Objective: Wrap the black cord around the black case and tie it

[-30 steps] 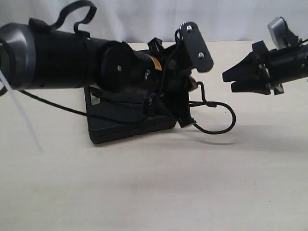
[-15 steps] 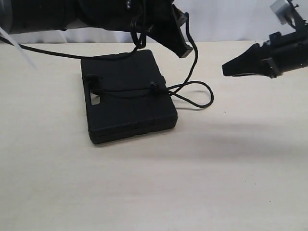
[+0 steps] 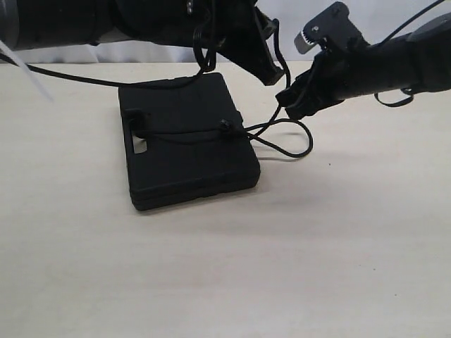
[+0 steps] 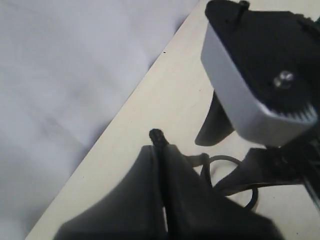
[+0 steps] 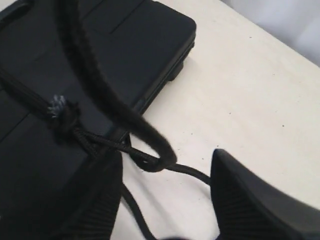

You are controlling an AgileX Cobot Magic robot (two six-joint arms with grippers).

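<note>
The black case (image 3: 184,134) lies flat on the table, handle slot to the left. The black cord (image 3: 184,135) crosses its lid to a frayed knot (image 3: 225,125) (image 5: 59,107), loops over the table (image 3: 301,144) and climbs to my left gripper (image 3: 273,69). That gripper hangs above the case's far right corner, shut on the cord, whose tip (image 4: 156,134) pokes out past the jaws (image 4: 162,150). My right gripper (image 3: 289,101) is open beside the rising strand. A cord loop (image 5: 150,150) lies between its fingers (image 5: 250,195), which are not closed on it.
A glossy robot cable (image 3: 77,77) hangs in the air from the left arm. A white backdrop (image 3: 352,28) stands at the table's far edge. A white strap (image 3: 28,74) hangs at the far left. Bare tabletop (image 3: 282,267) stretches in front.
The left arm has lifted off the case, carrying the cord end up with it. The right gripper has swung in from the far right to the hanging strand.
</note>
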